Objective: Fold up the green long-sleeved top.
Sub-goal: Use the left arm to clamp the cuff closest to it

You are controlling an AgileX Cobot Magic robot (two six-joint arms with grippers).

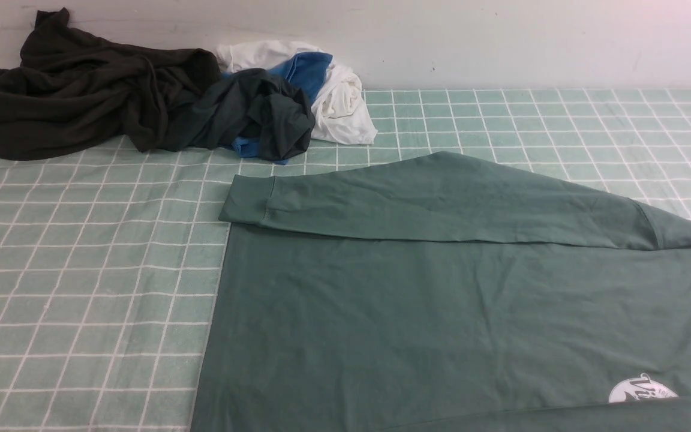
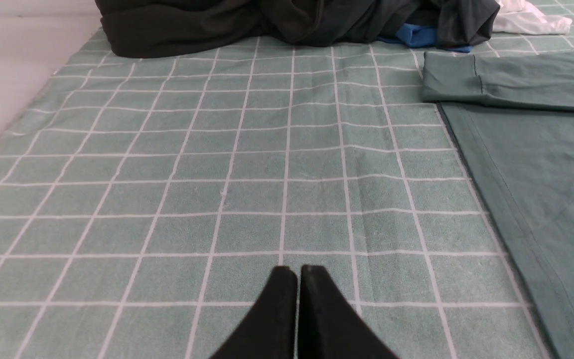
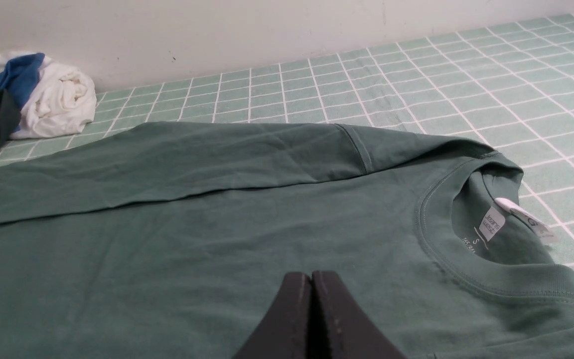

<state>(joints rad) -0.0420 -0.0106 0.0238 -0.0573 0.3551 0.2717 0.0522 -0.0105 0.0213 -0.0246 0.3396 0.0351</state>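
On checked cloth (image 1: 81,270), soft green top (image 1: 441,312) flat; L fingers (image 2: 277,309), R fingers (image 3: 289,314) together

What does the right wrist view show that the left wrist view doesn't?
Only the right wrist view: the green top's collar and neck label, with the right gripper shut over its chest. Only the left wrist view: the cuff, the hem, and the left gripper shut over the bare checked cloth. Both: the folded-over sleeve and the clothes pile.
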